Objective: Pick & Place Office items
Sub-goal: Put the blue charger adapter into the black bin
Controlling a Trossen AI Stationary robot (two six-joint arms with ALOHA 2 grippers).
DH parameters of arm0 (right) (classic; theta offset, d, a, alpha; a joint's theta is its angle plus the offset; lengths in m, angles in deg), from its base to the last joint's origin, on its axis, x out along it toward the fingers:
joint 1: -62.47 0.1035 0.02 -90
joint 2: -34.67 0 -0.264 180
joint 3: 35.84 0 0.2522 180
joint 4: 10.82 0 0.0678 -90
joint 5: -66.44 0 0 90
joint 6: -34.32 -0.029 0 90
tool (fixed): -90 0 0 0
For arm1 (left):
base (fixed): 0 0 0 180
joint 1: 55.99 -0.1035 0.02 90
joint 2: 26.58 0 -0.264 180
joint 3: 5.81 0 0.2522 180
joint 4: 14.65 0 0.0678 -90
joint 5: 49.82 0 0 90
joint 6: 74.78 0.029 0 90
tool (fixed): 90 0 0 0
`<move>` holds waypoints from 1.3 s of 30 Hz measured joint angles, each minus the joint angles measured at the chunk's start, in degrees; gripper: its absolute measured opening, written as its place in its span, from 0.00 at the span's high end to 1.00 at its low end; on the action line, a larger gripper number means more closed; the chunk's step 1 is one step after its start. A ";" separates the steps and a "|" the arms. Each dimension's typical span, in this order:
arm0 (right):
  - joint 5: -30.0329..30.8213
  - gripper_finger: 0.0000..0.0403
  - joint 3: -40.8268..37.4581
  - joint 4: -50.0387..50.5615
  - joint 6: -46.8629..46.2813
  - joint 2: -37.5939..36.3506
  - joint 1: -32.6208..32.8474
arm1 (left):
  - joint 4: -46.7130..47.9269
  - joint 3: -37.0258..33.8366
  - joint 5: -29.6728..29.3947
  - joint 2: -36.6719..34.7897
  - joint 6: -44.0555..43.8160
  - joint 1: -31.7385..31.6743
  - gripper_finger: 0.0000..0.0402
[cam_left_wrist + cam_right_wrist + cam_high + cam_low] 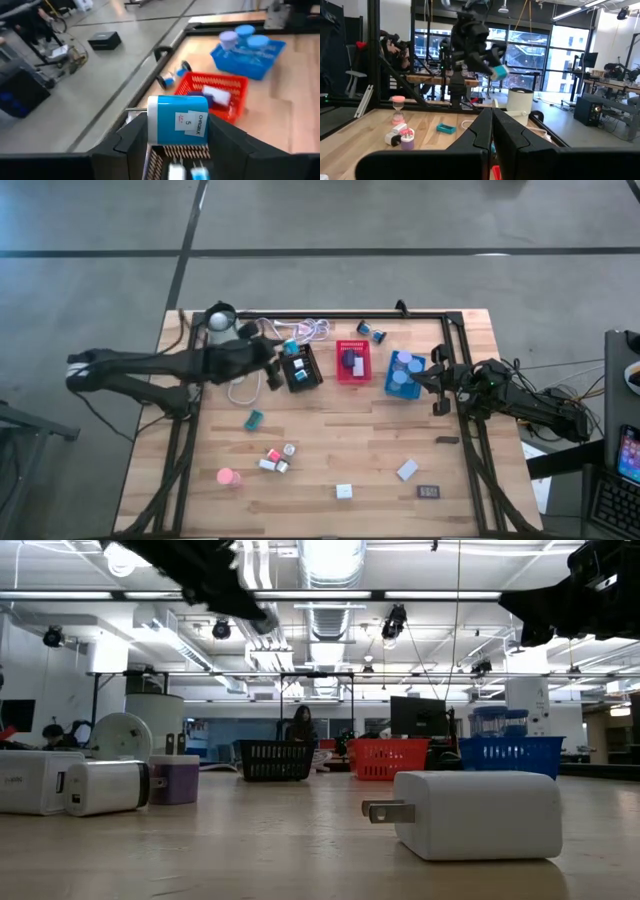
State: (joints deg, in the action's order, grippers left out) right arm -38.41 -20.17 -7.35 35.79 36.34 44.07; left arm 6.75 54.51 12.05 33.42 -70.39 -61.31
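Fingers of the left gripper point(177, 145) are closed around a blue-and-white charger point(177, 121) above the black tray point(300, 368), upper centre of the high view. Release is best made low and centred. Right gripper point(437, 383) waits pressed together beside the blue tray point(390, 387). Tray contents are clearly discernible.

1. I see a blue charger point(177, 122) with a white label.
2. Three mesh trays: black point(301, 370), red point(352, 362), blue point(402, 375).
3. My table point(330, 450) is light wood grain.
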 joint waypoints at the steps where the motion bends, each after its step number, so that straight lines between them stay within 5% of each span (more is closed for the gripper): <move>1: -0.02 0.98 0.00 0.04 0.00 0.00 0.01 | 0.42 1.94 0.05 2.18 0.05 -0.78 0.56; 14: -0.09 0.98 -0.04 0.51 0.02 0.38 0.00 | 10.36 10.34 6.61 23.02 -1.16 -8.66 0.56; 24: -0.07 0.98 -0.09 0.54 0.02 0.39 0.00 | 13.00 12.13 14.23 30.15 -2.97 -11.18 0.56; 39: -0.02 0.98 -0.10 0.57 0.02 0.39 0.00 | 13.00 14.12 16.69 36.82 -2.95 -13.20 0.57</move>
State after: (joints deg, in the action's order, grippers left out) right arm -38.44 -20.26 -6.78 35.82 36.73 44.07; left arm 19.75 68.64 28.74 70.24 -73.34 -74.51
